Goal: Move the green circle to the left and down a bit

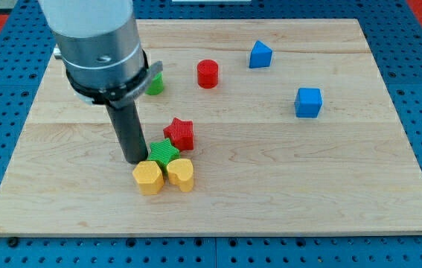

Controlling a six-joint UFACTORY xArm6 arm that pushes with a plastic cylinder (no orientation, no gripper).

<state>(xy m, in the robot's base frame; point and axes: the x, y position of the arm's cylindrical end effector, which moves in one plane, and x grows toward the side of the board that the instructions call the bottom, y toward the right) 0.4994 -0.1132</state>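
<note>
The green circle (155,84) sits near the view's top left of the wooden board (270,193), mostly hidden behind the arm's grey body. My tip (134,159) is lower down, far from the green circle. It rests just left of the green star (164,152) and just above the yellow hexagon (148,177).
A red star (180,132) lies above and right of the green star, and a yellow heart (181,174) lies beside the hexagon. A red cylinder (208,73), a blue triangular block (260,54) and a blue cube (308,102) stand toward the top and right.
</note>
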